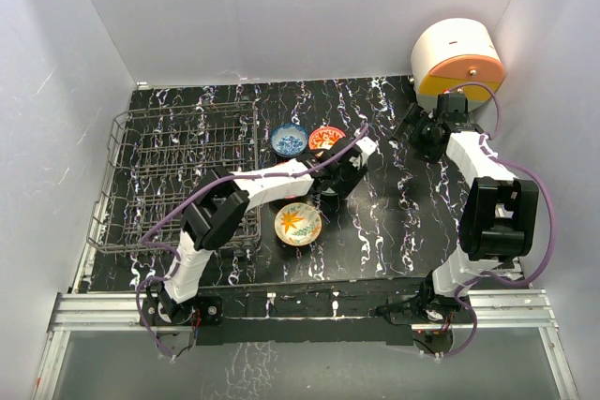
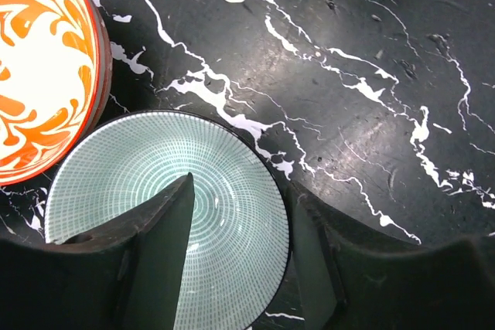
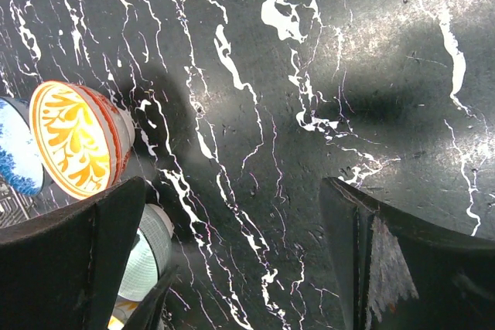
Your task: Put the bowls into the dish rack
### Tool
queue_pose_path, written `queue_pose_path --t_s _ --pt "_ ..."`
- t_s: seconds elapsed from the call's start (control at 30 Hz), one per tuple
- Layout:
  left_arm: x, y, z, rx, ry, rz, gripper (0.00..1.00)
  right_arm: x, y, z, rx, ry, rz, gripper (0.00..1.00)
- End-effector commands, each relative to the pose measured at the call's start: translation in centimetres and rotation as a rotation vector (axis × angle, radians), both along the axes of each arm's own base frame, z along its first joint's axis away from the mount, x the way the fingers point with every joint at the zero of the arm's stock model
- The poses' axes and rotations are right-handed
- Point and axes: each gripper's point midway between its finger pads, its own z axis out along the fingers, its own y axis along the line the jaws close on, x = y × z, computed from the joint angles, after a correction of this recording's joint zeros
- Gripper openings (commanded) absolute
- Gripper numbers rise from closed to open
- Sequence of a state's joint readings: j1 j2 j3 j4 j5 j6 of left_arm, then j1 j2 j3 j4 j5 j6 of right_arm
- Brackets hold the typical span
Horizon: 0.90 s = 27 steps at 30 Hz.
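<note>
**A:** Nearest the lens, the left gripper (image 2: 241, 191) shows two dark fingers (image 2: 158, 253) parted astride a rim, one tip inside the pale teal bowl (image 2: 131, 160) and the other outside it, over the table (image 2: 371, 98). Has it got hold?

**B:** Not by my reading. A gap shows beside the outer finger, so the jaws are spread and nothing is pinched.

**A:** And from above, left to right?

**B:** On the far left is the dish rack (image 1: 178, 170), with no bowl showing in it. The yellow leaf bowl (image 1: 298, 223) sits just beside its near right corner. Further back, the blue-white bowl (image 1: 289, 140) and red-orange bowl (image 1: 325, 138) stand side by side. The teal one is hidden under the left wrist. Well apart on the right, the right gripper (image 3: 232, 191) hangs wide open over bare table, holding nothing.

**A:** So which step is this?

**B:** I judge it to be the grasp of a first bowl. The next move would be to close on the rim and lift straight up, since the red-orange bowl lies just beside it. Then carry it left over the rack's raised side and tip it between the tines.
</note>
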<state>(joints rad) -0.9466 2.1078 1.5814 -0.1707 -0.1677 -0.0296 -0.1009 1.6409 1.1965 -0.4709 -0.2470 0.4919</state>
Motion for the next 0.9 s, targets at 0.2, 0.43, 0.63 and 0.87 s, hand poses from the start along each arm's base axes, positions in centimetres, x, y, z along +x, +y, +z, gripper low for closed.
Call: queue_pose_path --t_s 0.2,0.43,0.63,0.87 --pt "-1.3 0.8 -2.6 0.005 0.095 -0.007 0.64 2.5 -0.1 2.0 0.007 -0.097 0.02 0.98" --pt "-1.7 1.5 -3.7 0.037 0.109 0.003 0.57 2.6 -0.2 1.6 0.012 -0.09 0.012 0.98" --pt "-2.3 1.7 -4.2 0.039 0.132 0.009 0.0 2.3 -0.6 1.5 0.008 -0.088 -0.003 0.98" --pt "-4.0 -0.2 -1.9 -0.018 0.163 -0.063 0.0 1.7 -1.3 1.6 -0.005 -0.088 -0.031 0.98"
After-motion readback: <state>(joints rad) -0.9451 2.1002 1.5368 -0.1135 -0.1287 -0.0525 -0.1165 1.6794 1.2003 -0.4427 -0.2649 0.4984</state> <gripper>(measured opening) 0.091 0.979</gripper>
